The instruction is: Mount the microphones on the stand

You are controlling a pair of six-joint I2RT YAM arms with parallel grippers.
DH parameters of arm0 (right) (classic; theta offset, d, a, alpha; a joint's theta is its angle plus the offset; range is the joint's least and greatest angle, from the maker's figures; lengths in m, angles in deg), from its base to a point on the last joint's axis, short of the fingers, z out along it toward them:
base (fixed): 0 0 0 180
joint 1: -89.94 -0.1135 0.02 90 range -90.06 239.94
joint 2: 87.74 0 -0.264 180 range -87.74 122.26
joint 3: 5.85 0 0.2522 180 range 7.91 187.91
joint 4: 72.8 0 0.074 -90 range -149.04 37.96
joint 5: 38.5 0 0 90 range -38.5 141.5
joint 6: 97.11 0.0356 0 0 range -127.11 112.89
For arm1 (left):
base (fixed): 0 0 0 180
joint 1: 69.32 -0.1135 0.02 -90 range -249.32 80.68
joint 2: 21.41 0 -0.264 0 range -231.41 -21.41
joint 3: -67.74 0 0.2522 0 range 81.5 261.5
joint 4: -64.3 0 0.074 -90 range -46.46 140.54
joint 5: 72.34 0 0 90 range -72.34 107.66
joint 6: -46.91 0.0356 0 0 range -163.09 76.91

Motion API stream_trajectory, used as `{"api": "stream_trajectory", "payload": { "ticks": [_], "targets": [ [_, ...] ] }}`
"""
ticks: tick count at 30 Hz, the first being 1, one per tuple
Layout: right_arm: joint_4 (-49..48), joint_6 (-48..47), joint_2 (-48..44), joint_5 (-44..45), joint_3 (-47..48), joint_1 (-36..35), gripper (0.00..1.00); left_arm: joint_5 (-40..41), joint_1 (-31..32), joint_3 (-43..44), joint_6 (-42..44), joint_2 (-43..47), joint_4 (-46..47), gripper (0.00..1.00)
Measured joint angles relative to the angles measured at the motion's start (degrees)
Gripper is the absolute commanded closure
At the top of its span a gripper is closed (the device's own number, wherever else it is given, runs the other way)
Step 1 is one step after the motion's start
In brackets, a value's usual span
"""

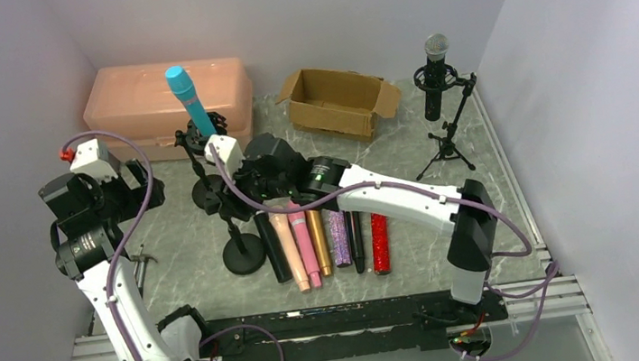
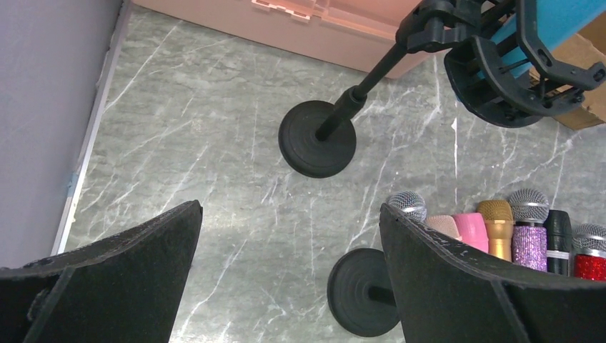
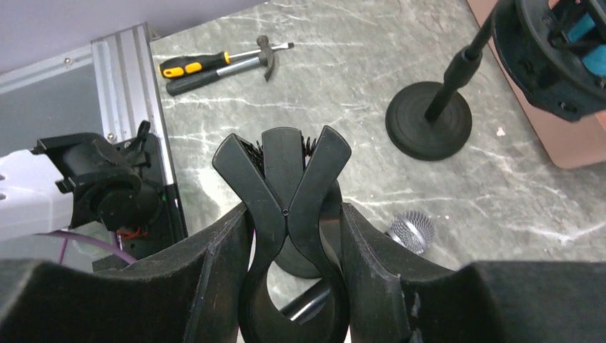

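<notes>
A teal microphone (image 1: 186, 96) stands in the shock mount of the back desk stand (image 1: 206, 193). A silver-headed microphone (image 1: 437, 63) sits in the tripod stand (image 1: 448, 143) at the right. Several microphones lie in a row on the table: black (image 1: 271, 245), peach (image 1: 288, 249), pink (image 1: 304, 244), gold (image 1: 318, 242), purple glitter (image 1: 339, 237), another black (image 1: 356, 240) and red glitter (image 1: 380, 242). My right gripper (image 3: 293, 207) is shut on the black spring clip (image 3: 284, 164) of the near stand (image 1: 243, 253). My left gripper (image 2: 289, 211) is open and empty above the table, left of the stands.
A peach plastic case (image 1: 157, 99) and an open cardboard box (image 1: 339, 101) stand at the back. A hammer and a screwdriver (image 3: 221, 63) lie by the left rail. Walls close in the left and right sides. The stand bases (image 2: 317, 139) sit close together.
</notes>
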Motion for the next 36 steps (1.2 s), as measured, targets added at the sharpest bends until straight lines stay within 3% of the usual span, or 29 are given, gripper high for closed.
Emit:
{"api": "stream_trajectory", "payload": {
  "ticks": [10,14,18,23,30,36],
  "targets": [
    [1.8,-0.1,-2.4,-1.2,-2.2,1.2,0.88,-3.6,0.0,-0.1,0.2,-0.1,0.0,0.0],
    [3.7,-0.4,-2.3,-1.5,-1.4,1.2,0.74,-4.6,0.0,-0.2,0.2,-0.1,0.0,0.0],
    [4.7,-0.6,-2.0,-2.2,-0.7,1.2,0.48,-5.3,0.0,-0.4,0.2,-0.2,-0.1,0.01],
    [6.8,-0.1,-0.8,-2.4,1.7,1.2,0.31,-6.2,0.0,-0.4,0.5,-0.4,-0.3,0.01],
    [9.2,1.6,-1.6,-0.2,3.2,1.2,0.21,-7.1,0.0,-0.4,0.8,-1.3,-1.3,0.01],
    [13.5,4.9,-6.7,6.4,3.0,1.3,0.21,-7.6,0.0,0.1,2.8,-1.8,-2.4,0.01]
  ]
}}
